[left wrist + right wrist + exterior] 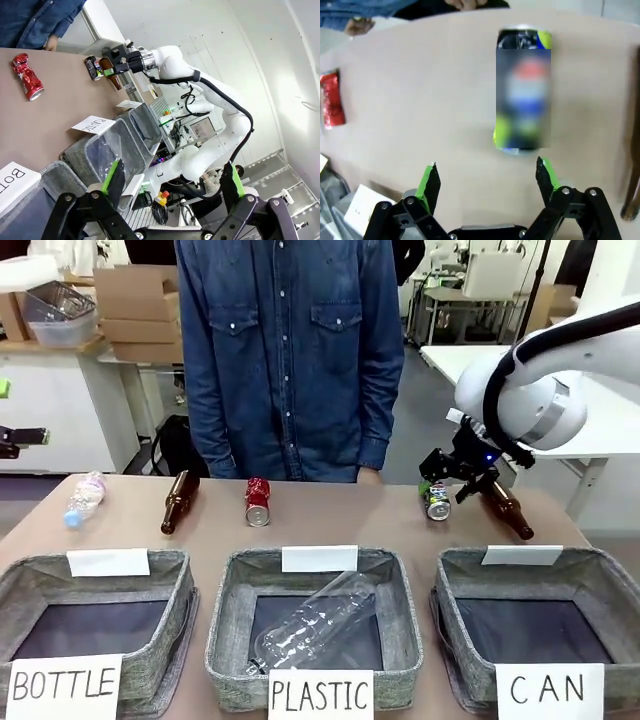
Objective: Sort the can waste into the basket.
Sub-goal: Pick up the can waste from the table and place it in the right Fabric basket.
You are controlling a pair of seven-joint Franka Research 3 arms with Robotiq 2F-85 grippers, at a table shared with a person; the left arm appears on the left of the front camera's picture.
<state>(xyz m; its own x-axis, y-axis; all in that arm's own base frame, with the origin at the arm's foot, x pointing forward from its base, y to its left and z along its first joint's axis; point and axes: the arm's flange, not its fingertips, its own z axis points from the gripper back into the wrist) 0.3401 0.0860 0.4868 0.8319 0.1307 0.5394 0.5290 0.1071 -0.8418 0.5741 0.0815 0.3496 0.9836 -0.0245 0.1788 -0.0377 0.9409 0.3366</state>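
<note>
STEP: I judge this the approach to can 1 of 2; grey can (pixel 522 90) lies far right on the surface (pixel 400 530); red can (pixel 258 502) mid-far; both outside CAN basket (pixel 610 565) | NEXT: lower, straddle grey can, close | right pincer (pixel 487 172): wide apart, empty, just short of grey can; left pincer (pixel 174 170): apart, empty

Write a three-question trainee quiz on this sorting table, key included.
1. True or false: the right gripper is shut on the silvery can.
2. Fill in: the clear plastic bottle lies in the basket signed ____.
3. How many cans, counting the red can, lie on the table outside the CAN basket? A one, B two, C three.
Key: 1 false, its jaws stand open, clear of the can; 2 PLASTIC; 3 B.
</note>
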